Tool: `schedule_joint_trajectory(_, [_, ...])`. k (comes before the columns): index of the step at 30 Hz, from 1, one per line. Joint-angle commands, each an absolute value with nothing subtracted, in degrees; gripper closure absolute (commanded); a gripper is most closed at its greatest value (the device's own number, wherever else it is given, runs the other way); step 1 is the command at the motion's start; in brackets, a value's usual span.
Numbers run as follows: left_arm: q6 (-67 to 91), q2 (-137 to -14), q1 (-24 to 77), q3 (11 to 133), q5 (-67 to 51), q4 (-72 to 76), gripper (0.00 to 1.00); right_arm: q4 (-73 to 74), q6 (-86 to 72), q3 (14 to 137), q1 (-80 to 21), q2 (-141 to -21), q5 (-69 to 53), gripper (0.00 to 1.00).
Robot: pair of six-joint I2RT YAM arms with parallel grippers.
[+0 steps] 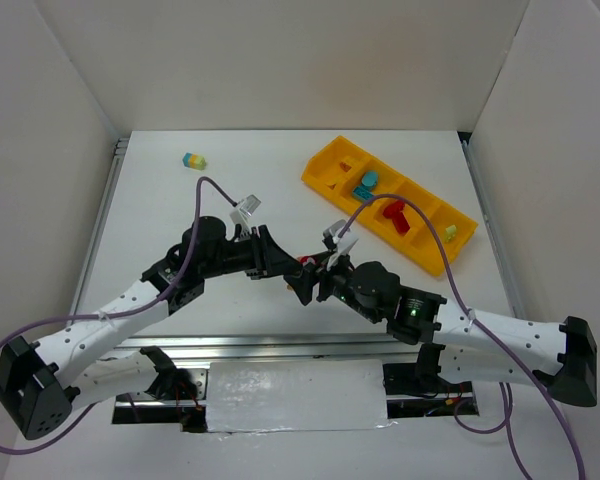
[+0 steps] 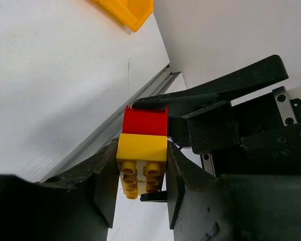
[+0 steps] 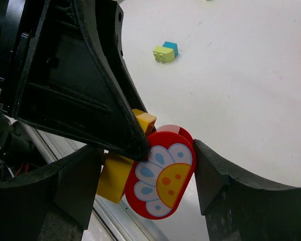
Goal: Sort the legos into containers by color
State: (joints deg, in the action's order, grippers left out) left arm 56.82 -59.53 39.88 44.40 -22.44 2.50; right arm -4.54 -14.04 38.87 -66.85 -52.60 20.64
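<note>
A red-and-yellow clump of legos hangs between my two grippers above the table's middle. My left gripper [image 2: 141, 153] is shut on the yellow brick [image 2: 140, 146], studs toward the camera, with the red brick [image 2: 145, 121] stuck on its far end. My right gripper [image 3: 148, 150] is shut on the red piece [image 3: 163, 175], which has a flower print, and the yellow brick [image 3: 113, 175] sits beside it. In the top view the left gripper [image 1: 278, 262] and right gripper [image 1: 306, 277] meet tip to tip. The orange-yellow containers [image 1: 325, 180] hold teal [image 1: 365, 183], red [image 1: 395, 215] and pale green [image 1: 449, 232] legos.
A teal and yellow-green clump [image 1: 194, 160] lies loose at the far left of the table, also the clump [image 3: 165, 51] in the right wrist view. A metal rail [image 1: 108, 215] runs along the table's left edge. White walls enclose the table. A tray corner [image 2: 128, 10] shows in the left wrist view.
</note>
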Motion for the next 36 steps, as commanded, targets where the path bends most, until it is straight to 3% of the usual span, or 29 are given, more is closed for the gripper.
schedule_joint_trajectory(1, [56.1, -59.8, 40.4, 45.6, -25.9, 8.3, 1.00, -8.2, -14.7, 38.8, -67.2, -53.0, 18.1, 0.48])
schedule_joint_trajectory(3, [54.8, -58.8, 40.5, 46.1, -25.3, 7.6, 1.00, -8.1, -15.2, 38.3, -67.1, -52.6, 17.2, 0.10])
schedule_joint_trajectory(4, [53.6, -58.5, 40.5, 46.2, -24.5, 7.2, 1.00, -7.6, -15.0, 38.1, -67.1, -52.0, 16.5, 0.00])
schedule_joint_trajectory(10, [46.8, -56.5, 40.2, 49.1, -20.0, 0.8, 1.00, 3.2, -17.9, 39.5, -61.9, -47.6, 9.1, 0.00])
schedule_joint_trajectory(12, [45.0, -55.8, 40.1, 49.5, -20.0, 0.7, 1.00, 5.4, -17.6, 38.8, -57.6, -43.8, -1.7, 0.00])
schedule_joint_trajectory(15, [41.4, -55.3, 40.0, 49.4, -23.5, 1.8, 1.00, 7.7, -17.8, 37.7, -52.8, -38.8, -13.0, 0.00])
schedule_joint_trajectory(17, [39.6, -54.9, 39.9, 48.7, -28.4, 4.4, 1.00, 9.1, -18.2, 37.3, -51.1, -36.6, -14.2, 0.00])
schedule_joint_trajectory(22, [37.6, -54.1, 40.1, 47.4, -38.7, 9.9, 1.00, 4.3, -21.5, 36.3, -45.3, -33.7, -27.5, 0.00])
schedule_joint_trajectory(31, [40.9, -50.9, 40.3, 42.5, -48.9, 23.3, 1.00, -6.6, -26.6, 37.5, -44.6, -39.3, -36.9, 0.03])
schedule_joint_trajectory(34, [40.8, -51.5, 40.5, 42.4, -48.6, 22.9, 1.00, -11.7, -28.8, 37.4, -44.5, -40.5, -39.9, 0.09])
schedule_joint_trajectory(36, [40.9, -51.9, 40.6, 42.3, -48.5, 23.2, 1.00, -16.2, -31.0, 37.4, -44.5, -41.8, -42.9, 0.29])
